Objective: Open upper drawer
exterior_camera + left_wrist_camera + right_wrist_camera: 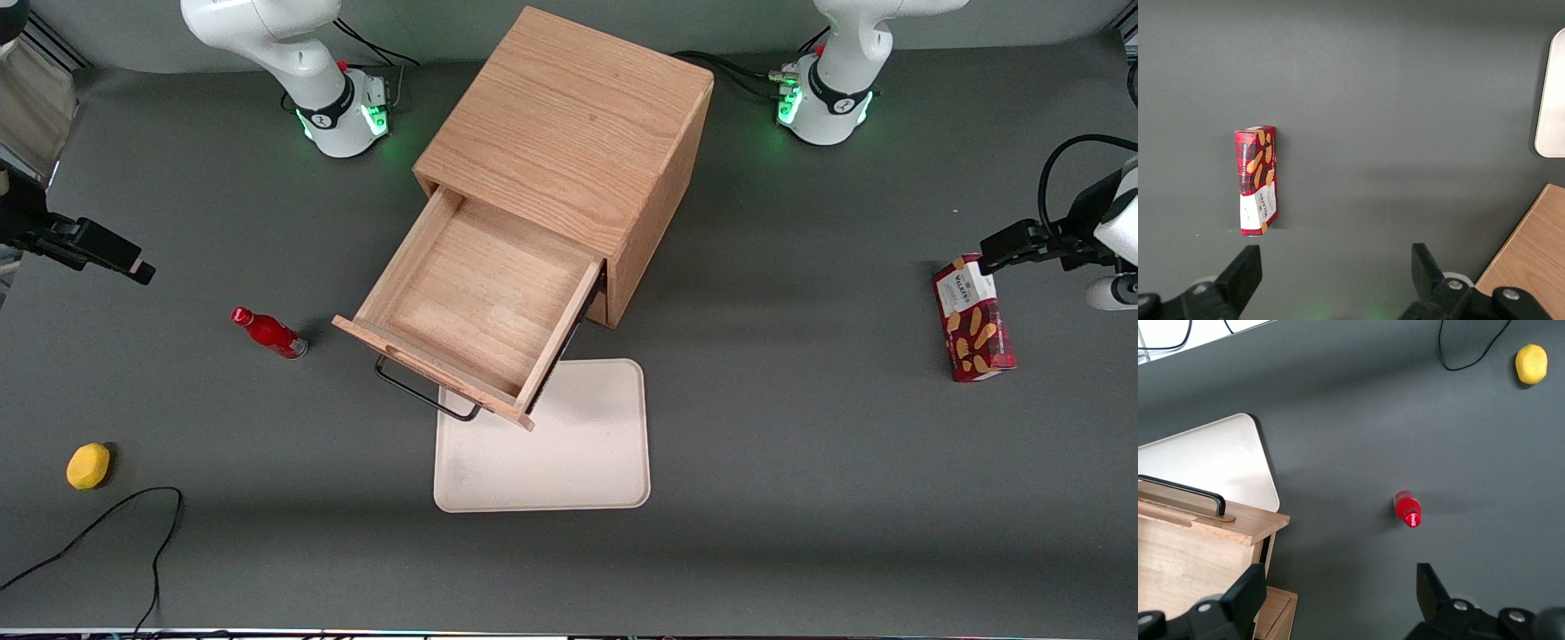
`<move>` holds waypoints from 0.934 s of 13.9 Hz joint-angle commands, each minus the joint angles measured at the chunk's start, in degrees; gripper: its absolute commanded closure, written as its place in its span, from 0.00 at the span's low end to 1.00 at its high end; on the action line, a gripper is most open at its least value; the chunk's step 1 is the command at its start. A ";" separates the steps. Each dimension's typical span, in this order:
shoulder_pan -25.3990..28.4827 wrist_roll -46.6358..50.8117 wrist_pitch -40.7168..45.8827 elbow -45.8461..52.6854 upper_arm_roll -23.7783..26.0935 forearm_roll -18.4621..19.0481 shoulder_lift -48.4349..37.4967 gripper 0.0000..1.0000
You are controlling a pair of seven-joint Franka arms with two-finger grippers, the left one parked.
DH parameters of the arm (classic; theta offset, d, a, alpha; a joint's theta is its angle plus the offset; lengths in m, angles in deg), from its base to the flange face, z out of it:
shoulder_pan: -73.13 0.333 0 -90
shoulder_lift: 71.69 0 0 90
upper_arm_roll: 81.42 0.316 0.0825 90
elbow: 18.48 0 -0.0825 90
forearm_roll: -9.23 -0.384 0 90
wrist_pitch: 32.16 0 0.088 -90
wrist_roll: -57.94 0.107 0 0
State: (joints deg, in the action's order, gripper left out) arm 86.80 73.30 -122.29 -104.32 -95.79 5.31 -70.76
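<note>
Upper drawer pulled out (empty) — hand spread, holding nothing, well apart.

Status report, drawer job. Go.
Gripper open, up and clear toward the working arm's end, above the red bottle. Upper drawer pulled fully out, empty, over the white tray. Nothing in the way.

A robotics lab: two arm bases bolted onto a grey matted table, gripper aloft over it.

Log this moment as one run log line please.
task: open upper drawer | upper drawer: pulled out, empty | end effector: open, off the handle, toward working arm's end of table | status: looks done
</note>
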 commanded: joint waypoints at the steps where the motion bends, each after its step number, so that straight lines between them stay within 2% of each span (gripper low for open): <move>1: -4.43 -4.70 -2.33 -2.74 2.68 0.93 -2.33 0.00; 4: -10.14 -6.40 -4.44 -5.91 7.42 0.93 -4.18 0.00; 6: -12.17 -9.54 -5.15 -6.27 8.31 0.93 -4.09 0.00; 13: -11.65 -16.33 -5.41 -3.64 7.79 1.98 -2.86 0.00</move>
State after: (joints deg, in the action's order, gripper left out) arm 75.49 59.50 -127.23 -108.33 -88.48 5.97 -73.06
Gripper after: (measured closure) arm 0.000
